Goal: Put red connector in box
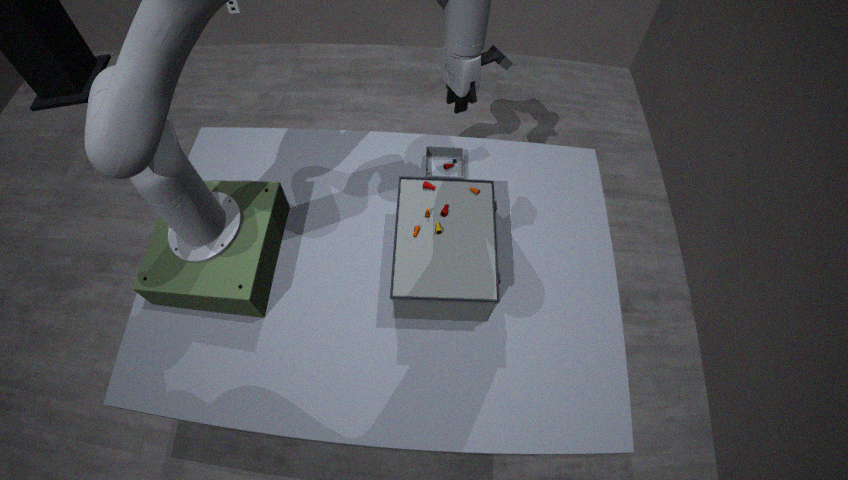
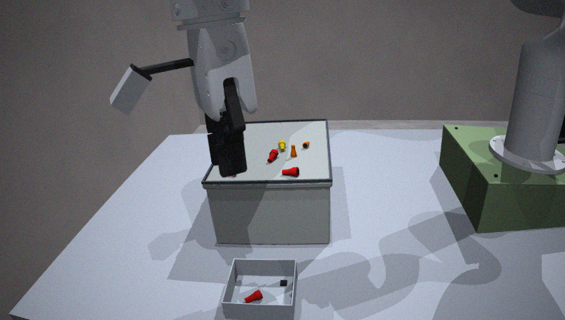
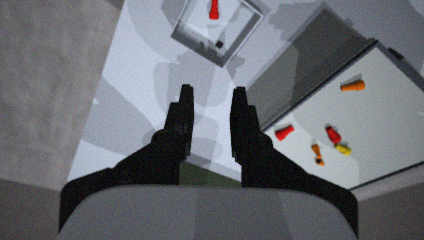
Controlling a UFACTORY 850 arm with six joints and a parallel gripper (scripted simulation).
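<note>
From the top, you are looking at the gripper (image 1: 460, 105) hanging high beyond the far edge of the desk (image 1: 333, 368), past the small steel box (image 1: 429, 155), which is sitting just beside the short end of the tool case (image 1: 416, 267). A red connector (image 1: 448, 165) is lying inside the box, and two more red connectors (image 1: 428, 186) are lying on the case lid among orange ones (image 1: 474, 190) and a yellow one (image 1: 438, 228). The arm is rising from a green base (image 1: 249, 285) well apart from the case. From the outside view, you are seeing the gripper (image 2: 230, 170) held high in front of the case (image 2: 269, 214), its black fingers (image 2: 234, 107) pointing down, with the box (image 2: 228, 285) open below and the red connector (image 2: 253, 296) resting on its floor, below the rim, near a small black block (image 2: 282, 283). From the wrist, you are looking down between the two fingers: the gripper (image 3: 212, 107) is standing partly open with only bare desk (image 3: 135, 60) showing in the gap, so it is gripping nothing. The box (image 3: 182, 35) with its red connector (image 3: 214, 10) is showing at the upper edge, and the case lid (image 3: 390, 120) is lying off to the right.
</note>
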